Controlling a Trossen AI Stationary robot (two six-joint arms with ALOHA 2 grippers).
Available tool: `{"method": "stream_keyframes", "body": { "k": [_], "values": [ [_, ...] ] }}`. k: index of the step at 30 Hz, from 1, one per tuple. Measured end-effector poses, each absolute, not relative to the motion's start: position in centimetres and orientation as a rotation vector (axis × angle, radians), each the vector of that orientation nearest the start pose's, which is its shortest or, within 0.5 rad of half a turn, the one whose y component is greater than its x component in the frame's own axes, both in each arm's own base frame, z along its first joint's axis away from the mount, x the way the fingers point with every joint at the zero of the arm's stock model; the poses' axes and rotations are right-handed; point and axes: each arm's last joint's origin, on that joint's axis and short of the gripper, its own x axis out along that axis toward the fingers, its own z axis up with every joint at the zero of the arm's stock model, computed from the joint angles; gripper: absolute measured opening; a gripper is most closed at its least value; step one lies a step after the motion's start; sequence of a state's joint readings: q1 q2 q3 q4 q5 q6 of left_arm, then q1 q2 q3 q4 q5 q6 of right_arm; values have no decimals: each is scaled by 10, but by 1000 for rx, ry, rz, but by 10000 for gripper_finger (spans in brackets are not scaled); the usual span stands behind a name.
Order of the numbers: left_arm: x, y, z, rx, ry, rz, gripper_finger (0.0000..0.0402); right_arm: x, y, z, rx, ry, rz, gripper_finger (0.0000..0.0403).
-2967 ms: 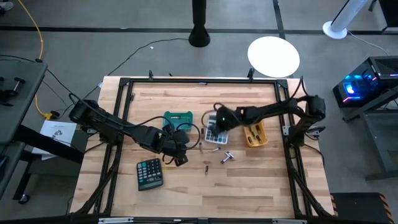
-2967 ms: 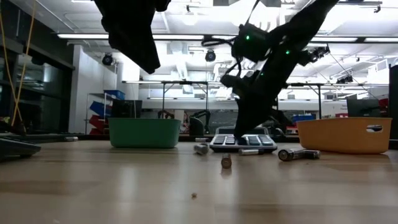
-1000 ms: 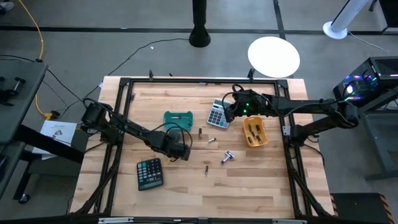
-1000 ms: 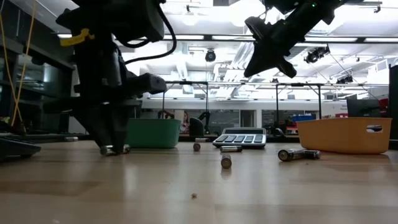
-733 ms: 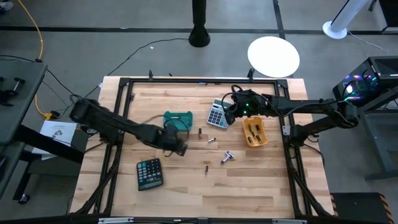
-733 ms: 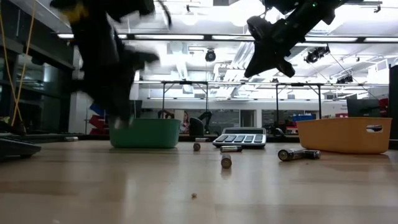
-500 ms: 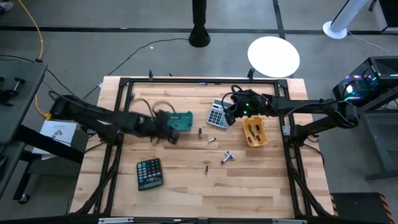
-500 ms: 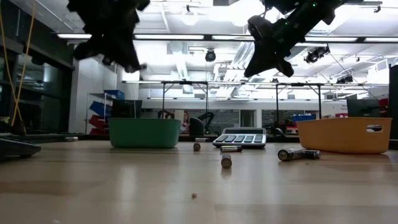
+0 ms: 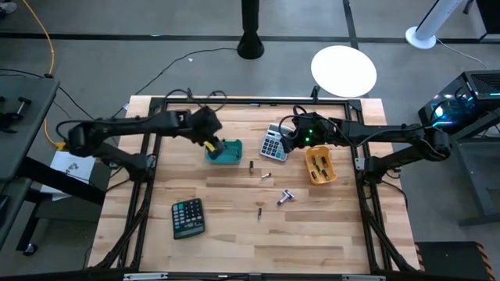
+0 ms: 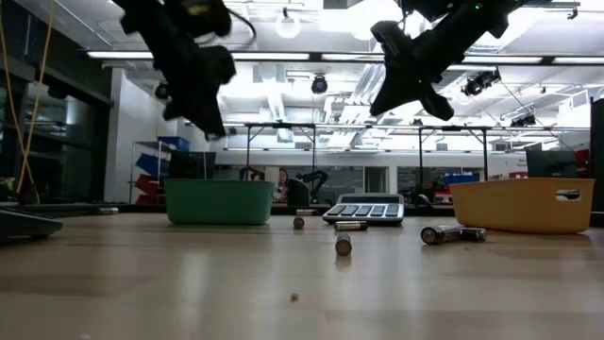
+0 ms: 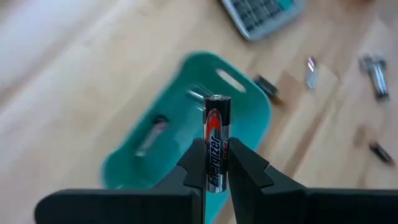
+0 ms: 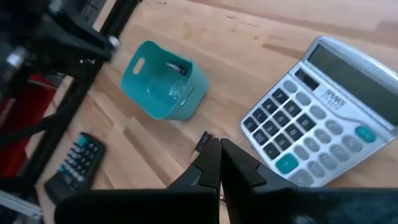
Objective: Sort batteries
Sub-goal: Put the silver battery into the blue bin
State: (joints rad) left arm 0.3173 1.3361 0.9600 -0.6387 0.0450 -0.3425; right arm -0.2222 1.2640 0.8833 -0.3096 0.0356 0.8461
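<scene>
High view first: the left gripper [image 9: 212,145] hangs over the near edge of the teal tray [image 9: 226,152], raised clear of the surface [image 9: 234,226]. Left wrist view shows it plainly: the jaws are pinching one battery [image 11: 217,142], black, red and copper, standing upright between the fingers [image 11: 194,163], right above the tray's open mouth. Two more batteries [image 11: 150,135] lie inside that tray already.

Over on the other side, the right gripper [image 9: 287,140] hovers above the grey calculator [image 9: 271,144], and the right wrist view has its jaws pressed together with nothing between them. Just beside it sits the yellow tray [image 9: 320,165], with several batteries inside.

Loose batteries are scattered across the middle of the surface: one [image 9: 251,165] just beside the teal tray, one [image 9: 265,176] a little further toward the centre, a silvery pair [image 9: 286,197] lying close together, and a dark one [image 9: 259,211] nearest the front. Low view picks up that pair [image 10: 453,233] lying on its side and another battery [image 10: 343,246] end-on.

Front left, a dark calculator [image 9: 187,217] lies well apart from everything else.
</scene>
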Motion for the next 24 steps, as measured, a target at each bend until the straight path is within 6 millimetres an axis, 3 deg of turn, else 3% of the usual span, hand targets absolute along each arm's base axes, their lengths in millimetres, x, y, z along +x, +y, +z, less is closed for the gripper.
{"method": "stream_keyframes", "body": {
  "k": [4,8,12,19,24],
  "values": [
    [262,82,221,-478,1033,312,36,260,-59,260,909,529,-493,0],
    [275,83,203,-479,1067,306,90,264,-58,266,910,477,-431,0],
    [279,81,198,-496,1069,308,143,266,-56,269,876,477,-324,9],
    [271,78,223,-568,954,345,183,275,-22,266,622,559,-87,89],
    [263,75,256,-623,741,399,185,293,-3,231,333,715,41,154]
  ]
}}
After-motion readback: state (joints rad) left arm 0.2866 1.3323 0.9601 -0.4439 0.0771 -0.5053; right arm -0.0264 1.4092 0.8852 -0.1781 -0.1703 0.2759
